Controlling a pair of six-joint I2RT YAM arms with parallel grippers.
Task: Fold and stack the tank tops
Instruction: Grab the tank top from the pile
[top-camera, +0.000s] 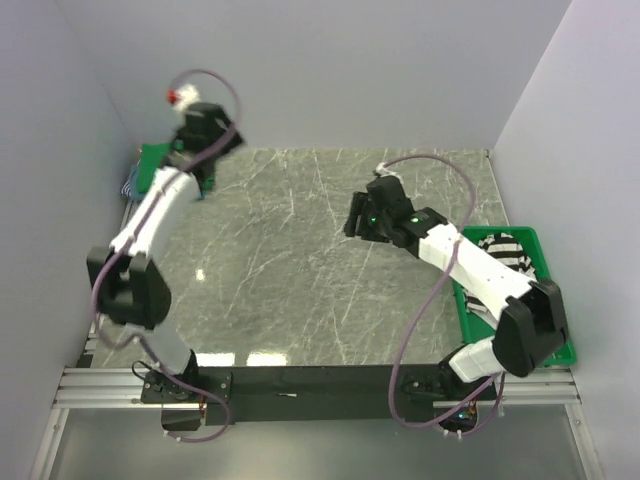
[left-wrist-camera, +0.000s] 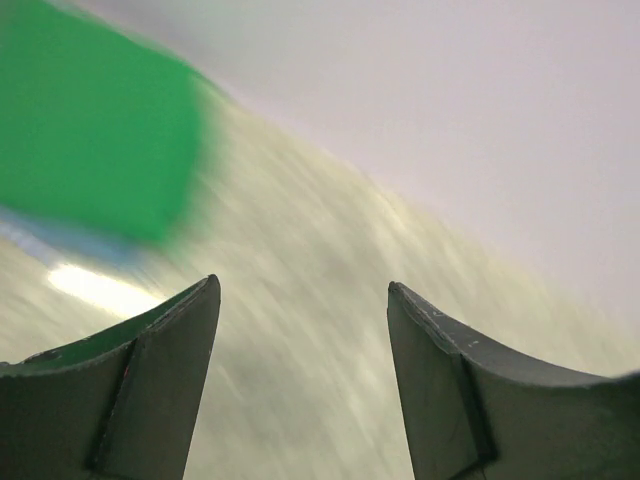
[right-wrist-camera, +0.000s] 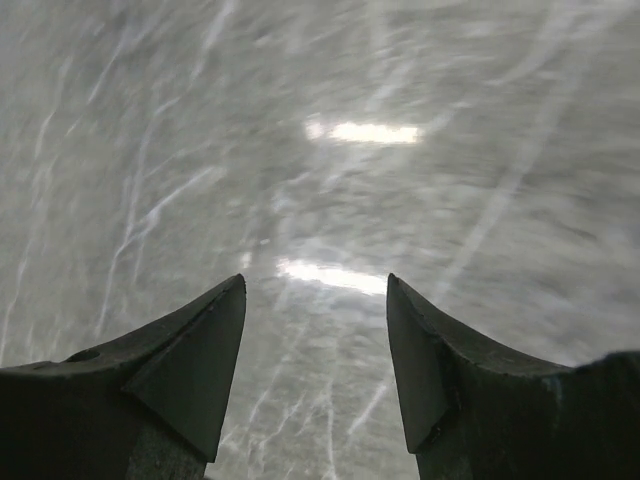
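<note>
A folded bright green tank top (top-camera: 152, 160) lies at the table's far left edge on folded teal-blue ones (top-camera: 130, 188). In the left wrist view the green top (left-wrist-camera: 90, 120) is a blurred patch at upper left, with a blue strip (left-wrist-camera: 60, 232) under it. My left gripper (top-camera: 203, 180) (left-wrist-camera: 303, 290) is open and empty, just right of that stack. The black-and-white striped tank top (top-camera: 505, 250) lies crumpled in the green tray (top-camera: 525, 231) at the right. My right gripper (top-camera: 352, 222) (right-wrist-camera: 315, 283) is open and empty above the bare marble mid-table.
The marble table (top-camera: 280, 280) is walled in at the left, back and right. The green tray sits against the right wall beside the right arm's base. Cables loop over both arms.
</note>
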